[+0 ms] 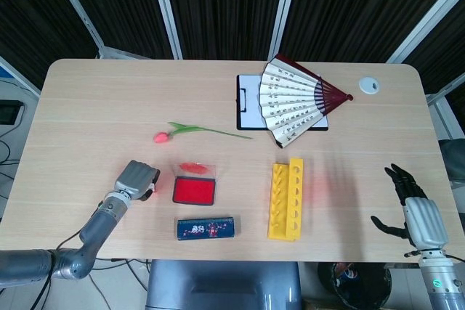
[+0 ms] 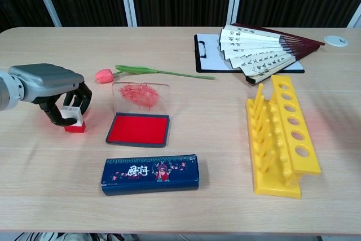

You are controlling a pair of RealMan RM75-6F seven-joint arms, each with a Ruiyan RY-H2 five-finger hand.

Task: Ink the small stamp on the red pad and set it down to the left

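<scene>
Your left robot hand (image 2: pixel 53 91) grips the small clear-topped, red-based stamp (image 2: pixel 73 119) on the wooden worktop (image 2: pixel 186 196), left of the red ink pad (image 2: pixel 139 129); your right robot hand (image 1: pixel 418 215) hangs open.

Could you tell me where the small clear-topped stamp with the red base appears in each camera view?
Head view: the small stamp is lower left, mostly hidden under the left hand, just left of the red ink pad.
Chest view: the stamp is at left centre, standing on the table within the left hand's fingers.
Shared landmark: the red ink pad, right of the stamp.
</scene>
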